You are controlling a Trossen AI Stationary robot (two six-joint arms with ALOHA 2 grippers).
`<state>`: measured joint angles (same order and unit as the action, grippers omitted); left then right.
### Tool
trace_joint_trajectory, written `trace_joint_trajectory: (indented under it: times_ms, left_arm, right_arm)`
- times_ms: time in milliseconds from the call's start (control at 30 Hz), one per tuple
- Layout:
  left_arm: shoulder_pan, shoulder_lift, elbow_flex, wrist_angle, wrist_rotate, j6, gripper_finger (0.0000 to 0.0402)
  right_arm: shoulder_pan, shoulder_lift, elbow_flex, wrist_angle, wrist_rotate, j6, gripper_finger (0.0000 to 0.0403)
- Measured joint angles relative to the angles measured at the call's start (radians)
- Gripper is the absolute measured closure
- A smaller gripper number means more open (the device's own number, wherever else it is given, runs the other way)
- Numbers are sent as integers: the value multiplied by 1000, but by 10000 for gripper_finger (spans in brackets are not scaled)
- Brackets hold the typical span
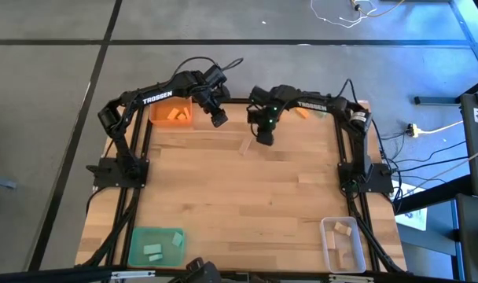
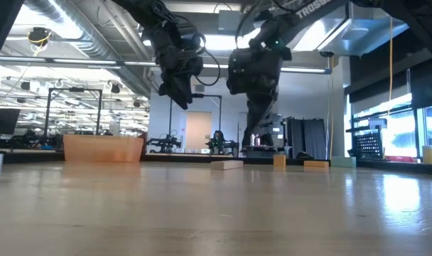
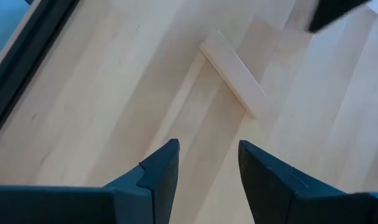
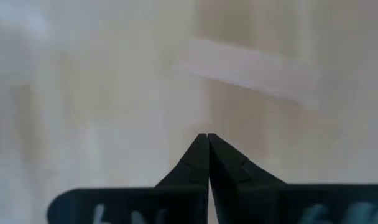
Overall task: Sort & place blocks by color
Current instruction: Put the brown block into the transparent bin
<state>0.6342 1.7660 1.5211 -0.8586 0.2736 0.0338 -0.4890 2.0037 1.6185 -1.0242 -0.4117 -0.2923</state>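
A pale wood block [image 1: 244, 147] lies flat on the table toward the far edge, and it also shows in both wrist views [image 3: 232, 73] [image 4: 251, 71]. My left gripper [image 1: 218, 119] hangs open above the table, to the far left of this block and beside the orange tray [image 1: 172, 112]. Nothing is between its fingers [image 3: 207, 155]. My right gripper [image 1: 264, 138] hovers just right of the block, shut and empty [image 4: 207, 135]. An orange block [image 1: 302, 112] lies at the far edge under the right arm.
The orange tray at the far left holds orange blocks. A green tray [image 1: 154, 245] with pale green blocks stands near left. A clear tray [image 1: 343, 244] with wood blocks stands near right. More small blocks [image 2: 316, 163] lie along the far edge. Bare tabletop spans the middle.
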Motion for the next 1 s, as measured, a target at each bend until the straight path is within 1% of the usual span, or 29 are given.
trace_joint_trajectory:
  times_ms: [233, 367, 500, 767, 867, 1000]
  left_arm:
    - [0, 0, 0, -36, -1, 0, 245]
    - [-7, 0, 0, -88, 29, -28, 245]
    - [-46, 0, 0, -109, 16, -32, 245]
    - [-145, 0, 0, -106, -97, -105, 245]
    - [-165, 0, 0, -107, -122, -146, 245]
    - [-170, 0, 0, -112, -126, -185, 245]
  right_arm:
    - [21, 0, 13, -112, 4, 17, 387]
    - [21, -3, 13, -252, 2, -55, 388]
    - [26, -37, 13, -342, 2, -104, 399]
    - [49, -188, 13, -356, -4, -104, 396]
    - [59, -203, 13, -344, -10, -106, 396]
    - [67, -192, 13, -340, -8, -108, 395]
